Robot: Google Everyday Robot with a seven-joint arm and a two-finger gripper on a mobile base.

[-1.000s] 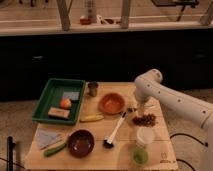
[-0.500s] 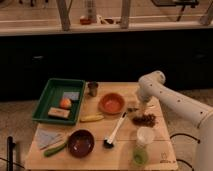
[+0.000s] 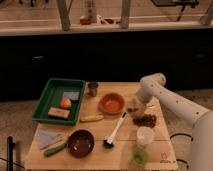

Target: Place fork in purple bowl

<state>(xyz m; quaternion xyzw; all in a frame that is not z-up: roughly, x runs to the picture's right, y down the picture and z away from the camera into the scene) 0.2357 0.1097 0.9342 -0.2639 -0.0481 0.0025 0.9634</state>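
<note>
The purple bowl (image 3: 81, 143) sits near the table's front, left of centre, and is empty. My gripper (image 3: 134, 106) hangs low over the table just right of the orange bowl (image 3: 111, 104), well away from the purple bowl. The white arm (image 3: 165, 97) reaches in from the right. I cannot make out the fork; it may be hidden at or under the gripper.
A green tray (image 3: 50, 90) at the left holds an orange fruit (image 3: 65, 103) and a tan block (image 3: 59, 112). Also on the table are a metal cup (image 3: 92, 89), a banana (image 3: 92, 118), a white-handled brush (image 3: 116, 130), dark grapes (image 3: 145, 120), a white cup (image 3: 145, 136), a green item (image 3: 140, 157) and a blue cloth (image 3: 47, 137).
The arm has shifted slightly by the orange bowl's right side, with the gripper staying low over the table. Nothing else on the table has moved.
</note>
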